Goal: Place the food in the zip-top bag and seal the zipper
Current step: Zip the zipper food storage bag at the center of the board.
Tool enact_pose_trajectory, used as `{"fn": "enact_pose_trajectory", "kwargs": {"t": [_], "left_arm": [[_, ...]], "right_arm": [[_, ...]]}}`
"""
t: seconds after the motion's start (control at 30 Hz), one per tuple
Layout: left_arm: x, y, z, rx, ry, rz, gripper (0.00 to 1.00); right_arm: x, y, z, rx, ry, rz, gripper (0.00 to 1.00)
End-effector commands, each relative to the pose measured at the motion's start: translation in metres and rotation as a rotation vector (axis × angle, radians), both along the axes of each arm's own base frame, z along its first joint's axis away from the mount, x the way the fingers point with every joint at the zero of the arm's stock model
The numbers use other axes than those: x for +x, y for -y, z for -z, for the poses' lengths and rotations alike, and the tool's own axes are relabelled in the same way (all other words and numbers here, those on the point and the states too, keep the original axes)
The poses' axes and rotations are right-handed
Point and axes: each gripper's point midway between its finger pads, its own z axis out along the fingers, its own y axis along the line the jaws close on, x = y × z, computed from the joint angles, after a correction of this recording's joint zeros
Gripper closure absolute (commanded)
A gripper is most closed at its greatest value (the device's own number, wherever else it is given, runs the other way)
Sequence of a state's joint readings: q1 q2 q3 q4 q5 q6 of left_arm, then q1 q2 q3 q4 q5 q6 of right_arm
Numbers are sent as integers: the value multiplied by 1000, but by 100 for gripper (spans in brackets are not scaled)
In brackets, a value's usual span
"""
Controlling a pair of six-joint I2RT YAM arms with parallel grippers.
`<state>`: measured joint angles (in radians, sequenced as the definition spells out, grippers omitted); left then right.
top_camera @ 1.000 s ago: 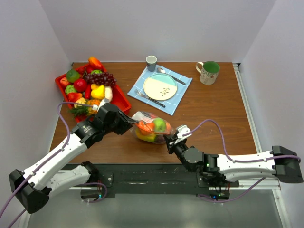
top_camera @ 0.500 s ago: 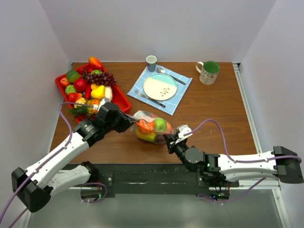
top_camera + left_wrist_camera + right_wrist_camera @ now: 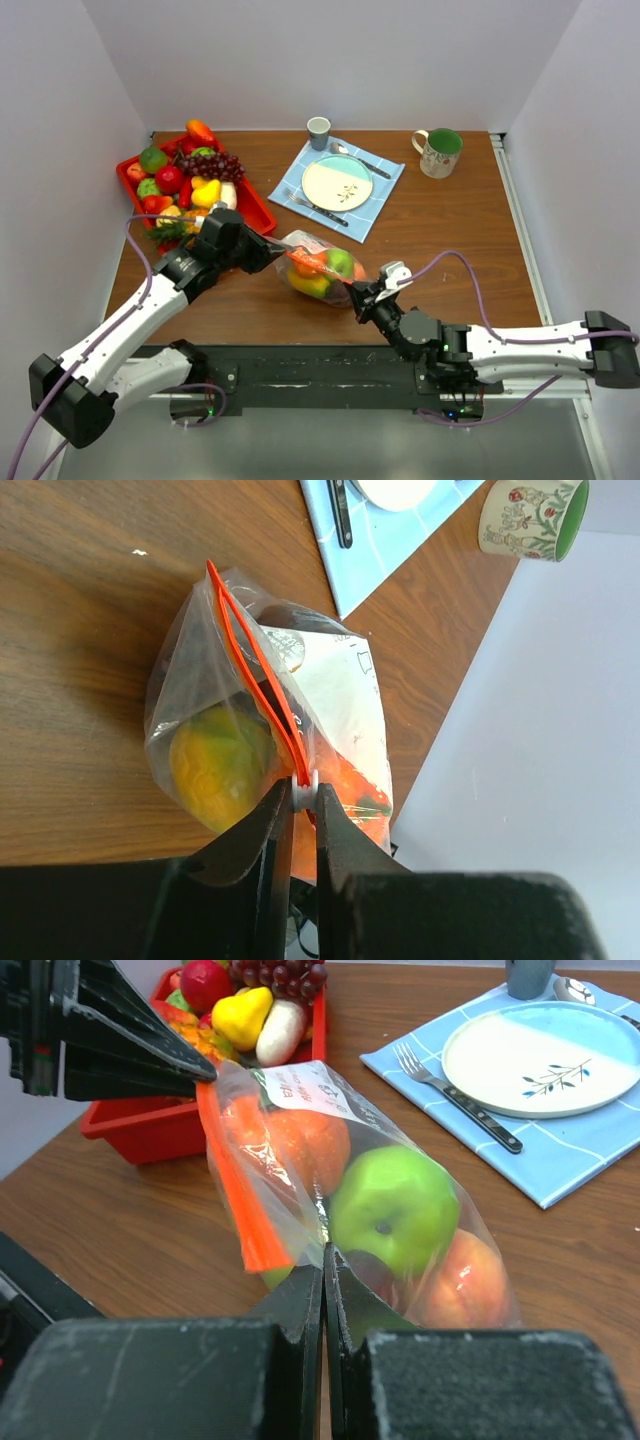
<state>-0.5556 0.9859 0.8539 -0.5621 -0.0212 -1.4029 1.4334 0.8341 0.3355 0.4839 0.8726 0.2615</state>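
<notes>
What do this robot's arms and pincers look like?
The left arm and right arm have white tubular links joined by black joint housings. A thin lilac cable loops loosely along each. The left pincer and right pincer are matte black, each with two flat tapering fingers; a small white fitting sits on the right one. No lettering is legible.

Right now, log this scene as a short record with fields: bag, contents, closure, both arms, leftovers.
target: zip-top bag, lying between the two arms
contents: green apple plus orange and yellow pieces
closure: zipper, tracks apart, not sealed
left arm: left gripper shut on the zipper's end
right arm: right gripper shut on the bag's opposite edge
leftovers: more toy food in the red tray
</notes>
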Motion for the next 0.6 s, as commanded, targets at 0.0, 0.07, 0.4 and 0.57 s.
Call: {"fn": "enact_pose_trajectory", "kwargs": {"t": [0.0, 0.07, 0.4, 0.57], "left_arm": [[24, -22, 3, 80, 48, -58, 100], [29, -26, 3, 93, 53, -64, 100], [48, -44, 16, 158, 35, -91, 100], [51, -39, 11, 150, 51, -57, 100]], "right_arm": [[6, 19, -6, 50, -5, 81, 100], [6, 24, -4, 50, -7, 90, 100], [8, 42, -2, 62, -8, 128, 100], [3, 32, -8, 25, 1, 66, 97]]}}
